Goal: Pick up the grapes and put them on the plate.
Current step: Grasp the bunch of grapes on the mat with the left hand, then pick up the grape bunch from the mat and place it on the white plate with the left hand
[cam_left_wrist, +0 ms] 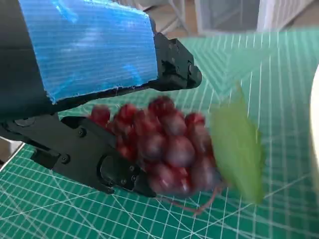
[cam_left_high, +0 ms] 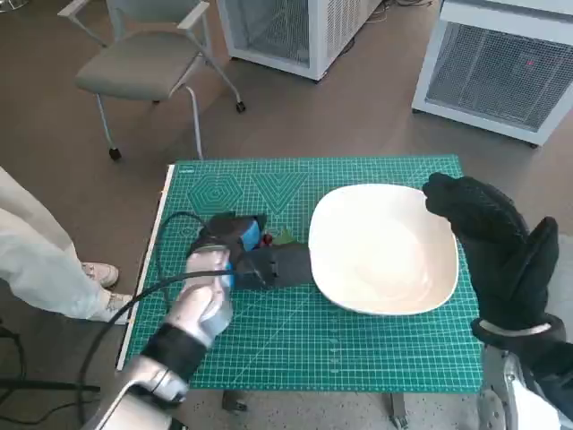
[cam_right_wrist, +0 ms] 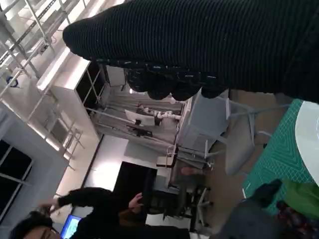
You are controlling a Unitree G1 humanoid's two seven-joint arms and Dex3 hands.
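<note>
A bunch of dark red grapes (cam_left_wrist: 169, 147) with a green leaf (cam_left_wrist: 239, 149) sits between the black fingers (cam_left_wrist: 94, 159) of my left hand (cam_left_high: 237, 251), which grips it just above the green mat. In the head view only the leaf (cam_left_high: 285, 237) and a bit of the grapes show beside that hand, a little left of the white plate (cam_left_high: 385, 246). The plate lies on the mat's right half with nothing on it. My right hand (cam_left_high: 497, 246) in its black glove hovers over the plate's right edge, fingers apart and holding nothing. The right wrist view catches the leaf (cam_right_wrist: 301, 194) and the grapes (cam_right_wrist: 294, 219) at its lower corner.
The green cutting mat (cam_left_high: 295, 345) covers the small table. A grey chair (cam_left_high: 148, 63) and white cabinets (cam_left_high: 501, 63) stand beyond the table. A person's leg and shoe (cam_left_high: 54, 269) are at the table's left. A black cable (cam_left_high: 134, 300) runs along my left forearm.
</note>
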